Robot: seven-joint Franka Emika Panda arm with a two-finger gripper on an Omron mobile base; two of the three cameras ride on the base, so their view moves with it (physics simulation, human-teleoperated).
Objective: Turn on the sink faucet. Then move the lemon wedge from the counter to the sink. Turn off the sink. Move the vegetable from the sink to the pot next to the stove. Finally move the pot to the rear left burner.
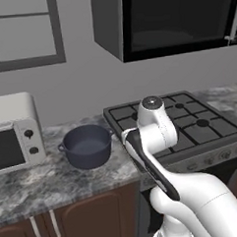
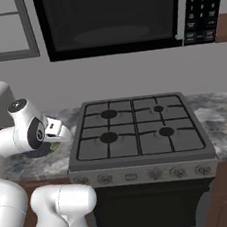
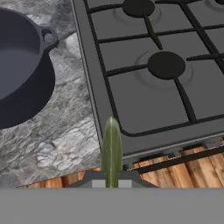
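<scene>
Clamped tight, the hand (image 3: 111, 183) carries a slim green vegetable (image 3: 111, 151) that sticks straight out between its fingers, seen best in the hand view. From where I stand this looks like the fourth step: the vegetable is up out of the sink and on its way to the pot (image 3: 19, 70), with the pot's own trip to the rear left burner (image 2: 109, 114) not yet begun. Seen from the hand, the vegetable's tip hangs over the left edge of the stove (image 3: 166, 87), right where it meets the marbled desk (image 3: 57, 140), while the pot sits off to the hand's left and further out, apart from the vegetable and just beside the stove's edge. The pot is dark blue-grey, stands upright on the desk, and looks empty as far as I can see into it; one of its loop handles (image 3: 48, 37) points toward the stove. In the left base view the same pot (image 1: 86, 146) rests between a white toaster oven (image 1: 15, 132) and the stove. Next, I reckon, the hand has to swing left until the vegetable hangs over the pot's open mouth, clear of the rim, and only then let go.
</scene>
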